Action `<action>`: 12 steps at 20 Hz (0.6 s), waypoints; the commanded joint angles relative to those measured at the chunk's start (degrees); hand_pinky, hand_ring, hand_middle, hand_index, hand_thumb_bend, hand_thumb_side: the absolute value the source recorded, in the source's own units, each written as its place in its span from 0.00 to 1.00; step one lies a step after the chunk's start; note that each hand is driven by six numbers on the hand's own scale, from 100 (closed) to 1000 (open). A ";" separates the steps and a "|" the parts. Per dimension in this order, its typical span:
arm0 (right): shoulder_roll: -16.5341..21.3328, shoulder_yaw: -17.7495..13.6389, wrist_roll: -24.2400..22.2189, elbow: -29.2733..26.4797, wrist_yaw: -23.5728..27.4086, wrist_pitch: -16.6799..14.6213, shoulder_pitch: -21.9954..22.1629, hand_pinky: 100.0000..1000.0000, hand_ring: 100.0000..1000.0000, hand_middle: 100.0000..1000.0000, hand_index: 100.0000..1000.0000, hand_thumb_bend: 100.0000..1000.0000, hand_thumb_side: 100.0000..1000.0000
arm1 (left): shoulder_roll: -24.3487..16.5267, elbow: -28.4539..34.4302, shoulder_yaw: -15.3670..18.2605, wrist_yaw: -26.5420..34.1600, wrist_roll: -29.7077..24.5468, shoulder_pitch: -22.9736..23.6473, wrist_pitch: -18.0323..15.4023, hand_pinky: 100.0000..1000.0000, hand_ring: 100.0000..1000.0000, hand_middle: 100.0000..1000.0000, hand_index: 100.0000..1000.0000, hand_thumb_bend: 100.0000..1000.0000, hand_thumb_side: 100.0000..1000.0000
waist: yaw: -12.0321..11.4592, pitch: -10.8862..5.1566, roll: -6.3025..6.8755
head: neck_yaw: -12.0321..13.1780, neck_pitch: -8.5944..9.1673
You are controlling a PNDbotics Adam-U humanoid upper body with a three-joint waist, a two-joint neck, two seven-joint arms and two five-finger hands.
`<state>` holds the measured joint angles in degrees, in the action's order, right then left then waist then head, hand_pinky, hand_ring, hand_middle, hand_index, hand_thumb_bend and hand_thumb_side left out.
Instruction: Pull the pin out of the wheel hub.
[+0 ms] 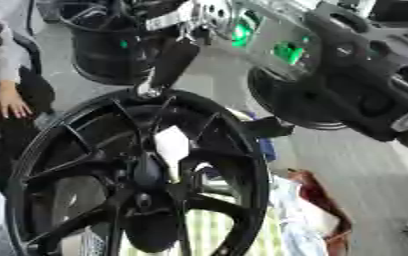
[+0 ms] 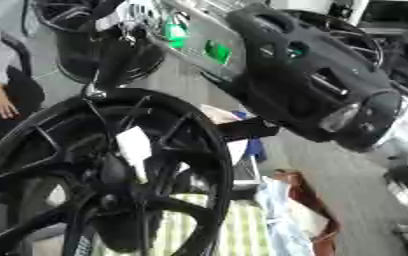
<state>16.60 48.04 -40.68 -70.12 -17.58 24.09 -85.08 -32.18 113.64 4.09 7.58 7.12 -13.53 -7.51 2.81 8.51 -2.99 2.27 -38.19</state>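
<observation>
The black wheel hub (image 1: 137, 175) fills the view from 6 to 9 o'clock, a dark robot finger reaching down to its rim at 12, while the right hand (image 2: 321, 75) hangs at 2, finger state indiscernible, reach seemingly pending.

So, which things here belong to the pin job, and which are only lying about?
Job: wheel, its hub, robot arm; pin not discernible.
Lying about: white tag, cloths, far tyre.
</observation>
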 commanded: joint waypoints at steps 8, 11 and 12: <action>1.58 1.04 -7.06 1.04 5.70 -3.39 -3.93 0.82 0.85 0.80 0.86 0.37 0.33 | -2.51 0.95 0.68 -0.82 0.14 0.44 -0.09 0.80 0.78 0.67 0.78 0.18 0.46 | 1.11 -0.56 -0.43 | 1.39 0.67; 0.83 1.61 -9.51 1.52 6.46 -3.12 -5.09 0.82 0.85 0.80 0.86 0.38 0.30 | -2.78 0.95 0.64 -0.97 0.12 0.66 -0.09 0.80 0.78 0.67 0.78 0.18 0.46 | 1.37 -0.55 -0.73 | 1.21 0.69; 0.64 1.78 -10.11 1.63 6.66 -3.02 -5.22 0.82 0.85 0.81 0.86 0.38 0.29 | -2.78 0.95 0.62 -0.97 0.11 0.69 -0.05 0.80 0.78 0.67 0.78 0.17 0.46 | 1.38 -0.52 -0.80 | 1.16 0.77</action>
<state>16.78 50.18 -49.07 -68.72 -11.41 20.20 -88.77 -33.21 113.64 4.12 7.01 7.15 -12.53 -7.52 4.13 8.73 -4.26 3.43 -38.15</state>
